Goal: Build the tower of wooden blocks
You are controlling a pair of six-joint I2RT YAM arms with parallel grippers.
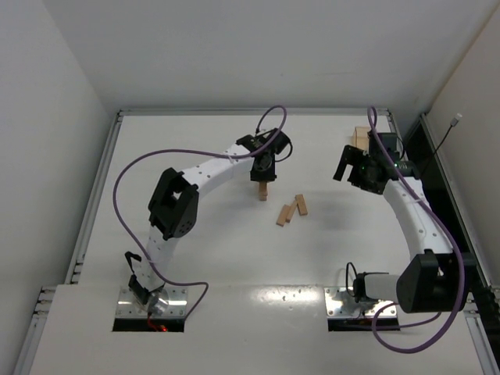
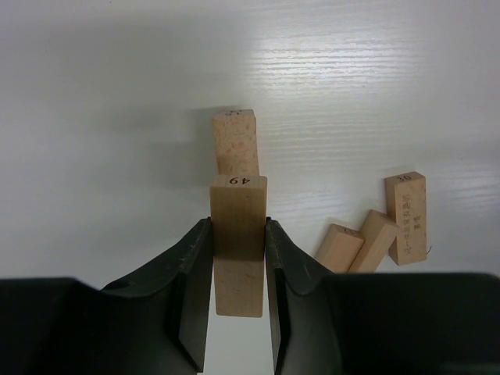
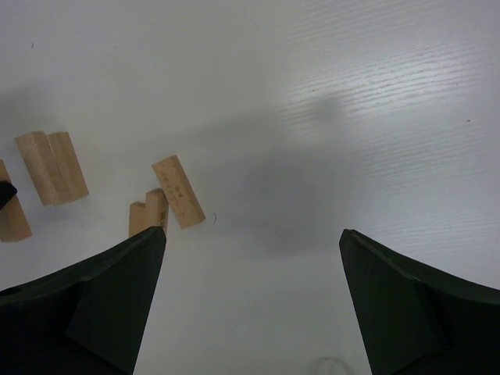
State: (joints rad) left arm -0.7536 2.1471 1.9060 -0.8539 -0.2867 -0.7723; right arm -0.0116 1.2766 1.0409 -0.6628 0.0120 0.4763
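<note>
My left gripper [image 2: 238, 223] is shut on a light-tan wood block marked 49 [image 2: 238, 258], held lengthwise between the jaws above the table. Just beyond it another plain wood block [image 2: 236, 144] lies on the table; no taller column shows. In the top view the left gripper [image 1: 263, 173] hangs over this spot at mid table. Three loose blocks [image 2: 375, 234] lie together to the right, and they also show in the top view [image 1: 291, 209] and the right wrist view [image 3: 168, 199]. My right gripper [image 3: 251, 231] is open and empty over bare table, right of the loose blocks [image 1: 355, 168].
A shallow tan tray [image 1: 360, 137] sits at the table's back right corner, behind the right gripper. Purple cables loop above both arms. Raised rails run along the table's left and right edges.
</note>
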